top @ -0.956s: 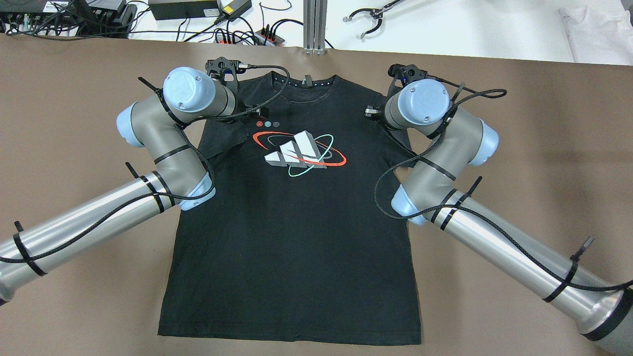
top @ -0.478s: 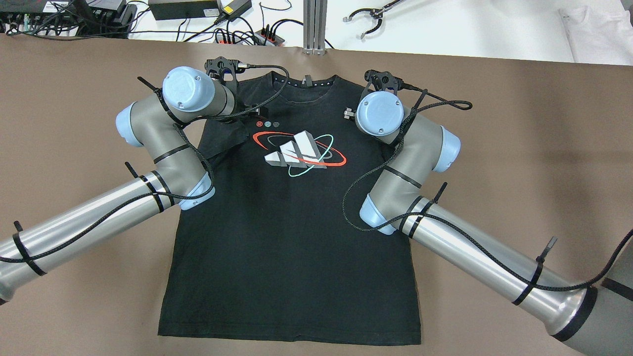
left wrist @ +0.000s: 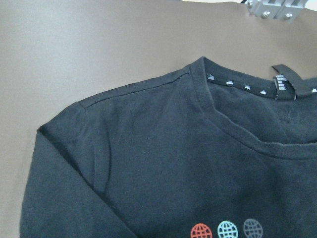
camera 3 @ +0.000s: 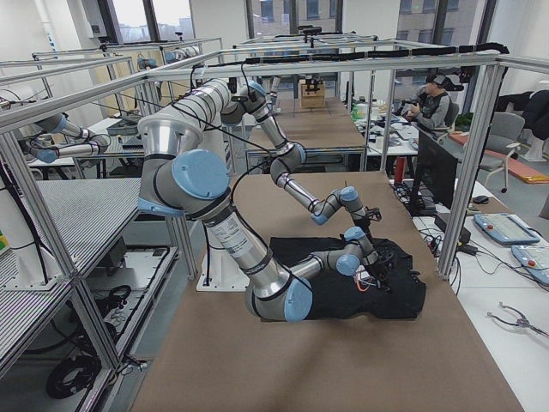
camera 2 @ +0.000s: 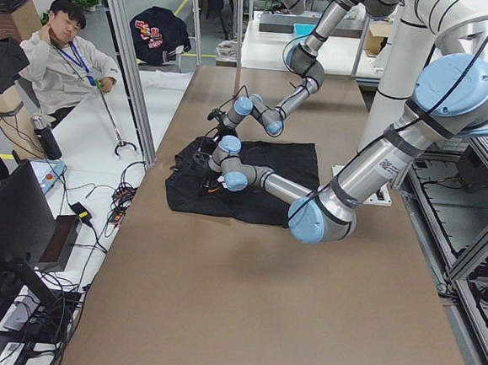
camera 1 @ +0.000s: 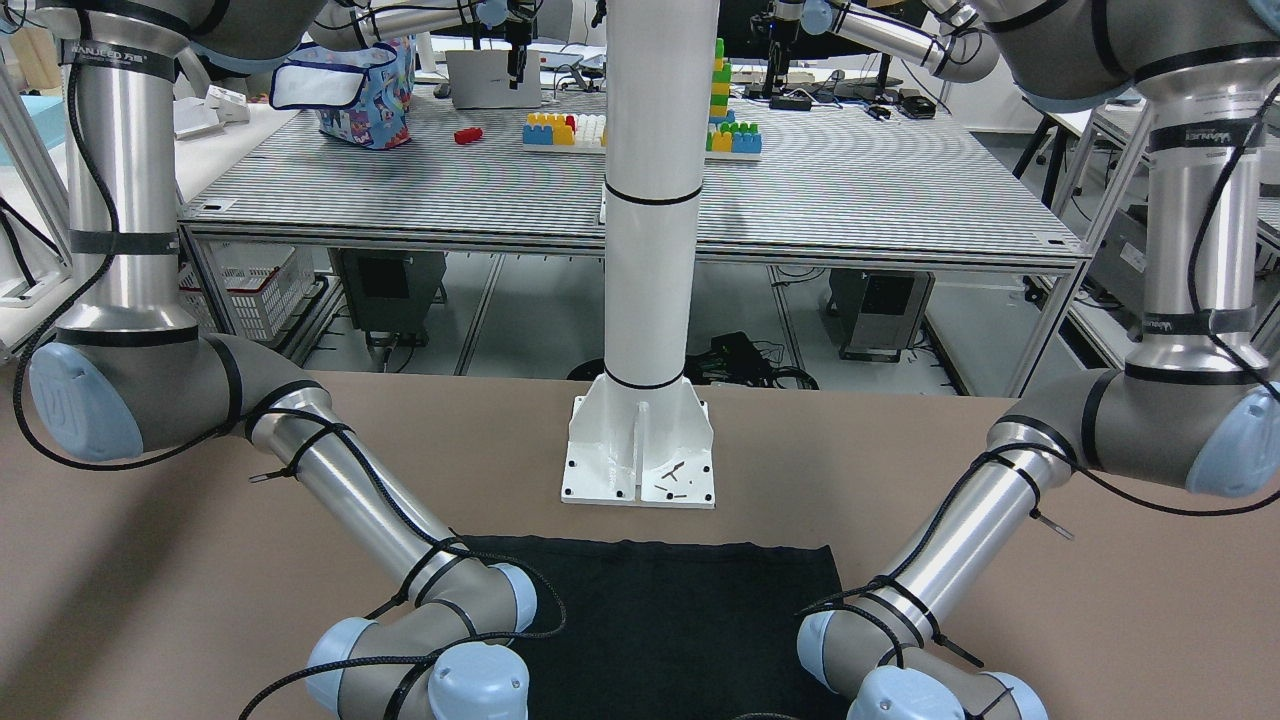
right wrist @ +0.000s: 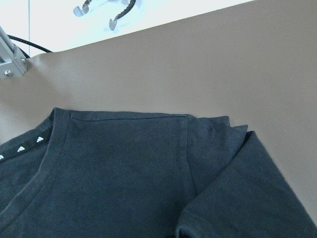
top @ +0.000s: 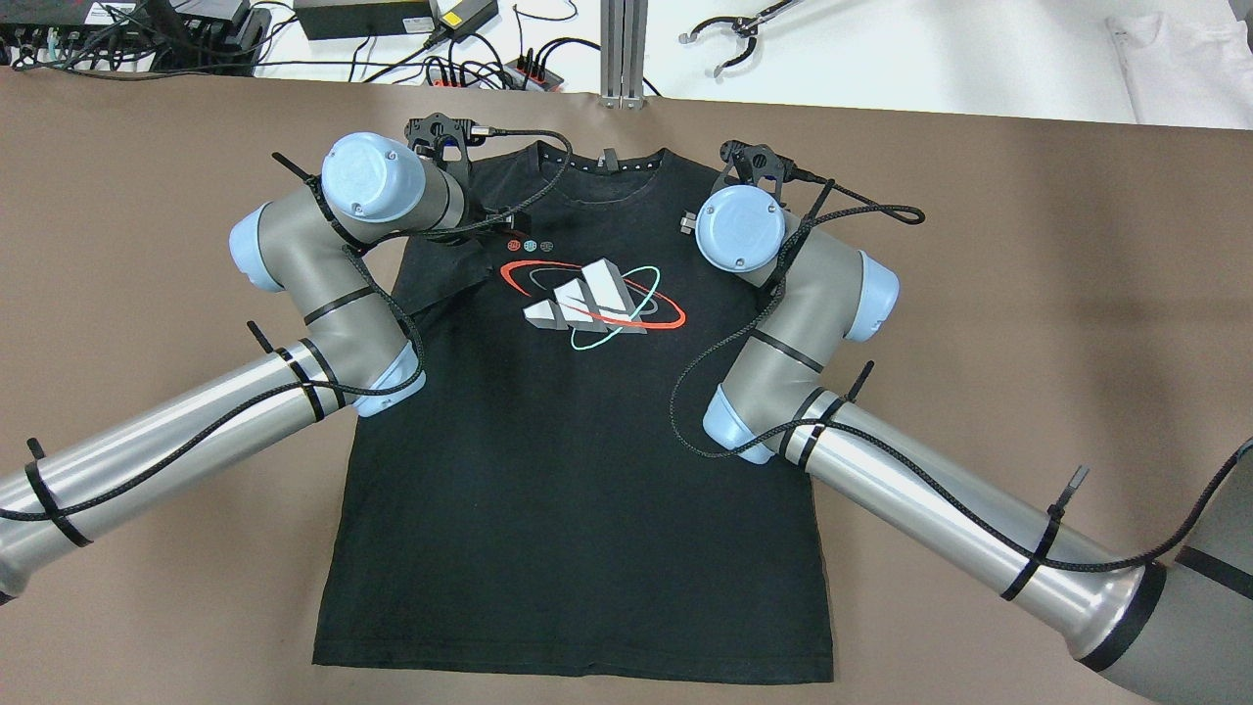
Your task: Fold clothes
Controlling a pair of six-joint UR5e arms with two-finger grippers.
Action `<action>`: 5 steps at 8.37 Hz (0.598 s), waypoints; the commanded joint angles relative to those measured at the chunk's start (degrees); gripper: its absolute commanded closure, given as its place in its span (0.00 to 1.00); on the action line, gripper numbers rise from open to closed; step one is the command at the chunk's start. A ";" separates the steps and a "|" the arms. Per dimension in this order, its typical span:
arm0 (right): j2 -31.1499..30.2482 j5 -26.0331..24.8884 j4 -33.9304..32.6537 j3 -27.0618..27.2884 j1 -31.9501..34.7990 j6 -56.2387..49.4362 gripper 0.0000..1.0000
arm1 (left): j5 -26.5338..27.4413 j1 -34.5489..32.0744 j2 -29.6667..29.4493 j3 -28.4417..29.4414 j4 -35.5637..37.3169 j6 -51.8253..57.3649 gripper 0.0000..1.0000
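Note:
The clothes are one black T-shirt with a red, white and teal print, lying flat and face up on the brown table, collar at the far side. My left wrist hangs over its left shoulder, where the sleeve lies folded in. My right wrist hangs over the right shoulder; that sleeve is also folded onto the body. The left gripper is hidden under its wrist, no fingers show in the left wrist view, and I cannot tell whether it is open or shut; the right gripper is shut. The hem lies near the pillar base.
A white pillar base stands just behind the hem. Past the far table edge are an aluminium post, a grabber tool, cables and a white cloth. A person sits beyond that end.
My right arm has swung inward, toward the shirt's middle, and now sits over the right shoulder; the right sleeve no longer sticks out. The left arm has not moved.

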 commanded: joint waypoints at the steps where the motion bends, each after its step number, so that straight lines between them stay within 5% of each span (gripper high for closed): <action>1: 1.75 -1.28 -0.06 -2.01 -0.56 1.11 1.00 | 0.00 -0.06 0.01 -0.09 0.00 -0.05 0.00; 3: 2.97 -2.59 -0.06 -3.85 -1.00 2.69 1.00 | 0.00 -0.06 0.01 0.00 0.00 0.03 0.00; 4: 2.98 -2.60 -0.06 -3.86 -1.00 2.69 0.83 | 0.00 -0.06 0.01 -0.09 0.00 -0.05 0.00; 5: 2.89 -2.69 -0.06 -3.94 -1.00 1.56 0.08 | 0.00 -0.06 0.01 0.00 0.00 -0.05 0.00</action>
